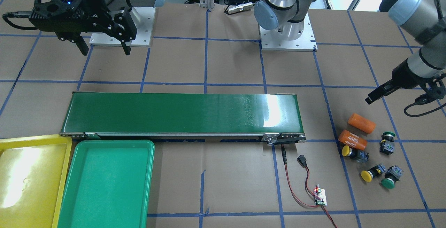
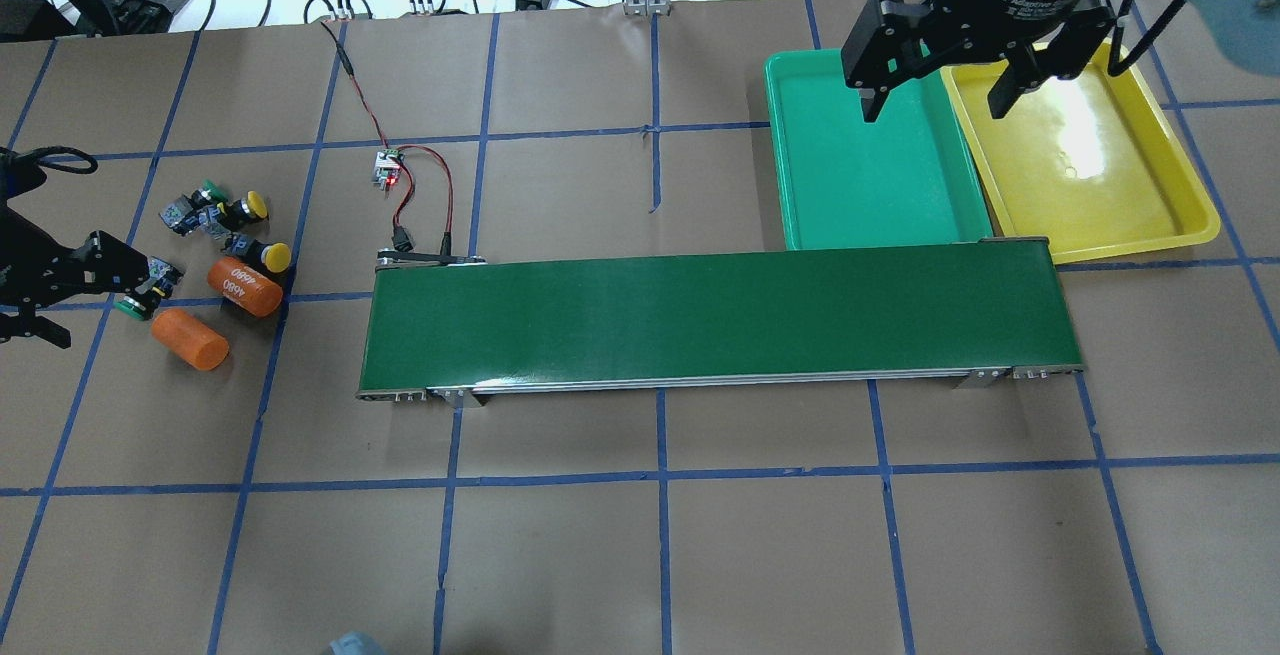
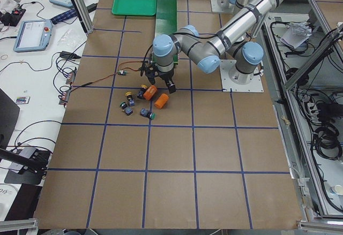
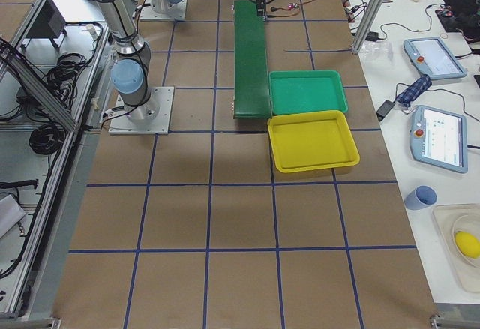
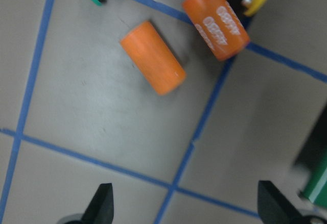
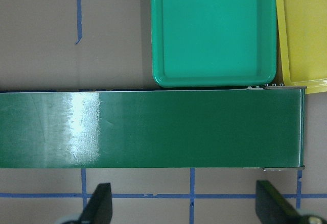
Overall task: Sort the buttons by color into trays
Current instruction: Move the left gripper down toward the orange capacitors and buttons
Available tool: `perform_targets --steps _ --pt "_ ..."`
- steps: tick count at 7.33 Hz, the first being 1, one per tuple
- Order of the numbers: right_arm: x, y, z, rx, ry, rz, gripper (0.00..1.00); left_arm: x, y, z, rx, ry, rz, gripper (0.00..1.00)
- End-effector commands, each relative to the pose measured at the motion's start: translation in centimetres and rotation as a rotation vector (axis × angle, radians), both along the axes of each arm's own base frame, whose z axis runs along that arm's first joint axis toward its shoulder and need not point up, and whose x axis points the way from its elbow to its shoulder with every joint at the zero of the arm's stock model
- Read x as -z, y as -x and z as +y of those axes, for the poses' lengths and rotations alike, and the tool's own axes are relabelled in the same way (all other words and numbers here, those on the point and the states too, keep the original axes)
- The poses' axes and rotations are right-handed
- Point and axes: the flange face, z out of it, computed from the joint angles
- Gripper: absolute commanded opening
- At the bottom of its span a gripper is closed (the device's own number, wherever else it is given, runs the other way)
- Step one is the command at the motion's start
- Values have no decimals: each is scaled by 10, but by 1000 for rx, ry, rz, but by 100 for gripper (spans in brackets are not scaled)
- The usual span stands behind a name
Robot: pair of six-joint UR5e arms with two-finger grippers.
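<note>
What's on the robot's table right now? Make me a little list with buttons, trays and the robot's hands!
yellow buttons: two, on the table beside the orange cylinders
green buttons: two, in the same bunch
green tray: empty
yellow tray: empty, next to the green one
left gripper: open, holding nothing, above the bunch
right gripper: open, holding nothing, near the trays

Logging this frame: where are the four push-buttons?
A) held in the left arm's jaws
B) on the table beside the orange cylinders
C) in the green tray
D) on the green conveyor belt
B: all four buttons lie loose on the brown table, clustered next to the two orange cylinders.
</note>
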Motion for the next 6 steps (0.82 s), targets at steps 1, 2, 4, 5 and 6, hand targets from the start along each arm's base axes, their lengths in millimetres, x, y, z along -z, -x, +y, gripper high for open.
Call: perform_targets --steps 1,2,4,5,6 --pt "0 0 0 1 -1 1 100 33 -6 2 -51 0 3 100" --pt "0 -2 1 -3 -1 -5 100 48 -12 -6 -84 19 -11 100" --pt "2 -2 0 -3 -6 -3 100 74 -17 -12 -92 7 -11 100" --pt "3 -2 -1 -3 -7 -4 100 90 -18 -13 -92 -17 11 100" --pt "2 -2 0 -3 -6 -4 100 92 -22 -18 -92 -16 10 100"
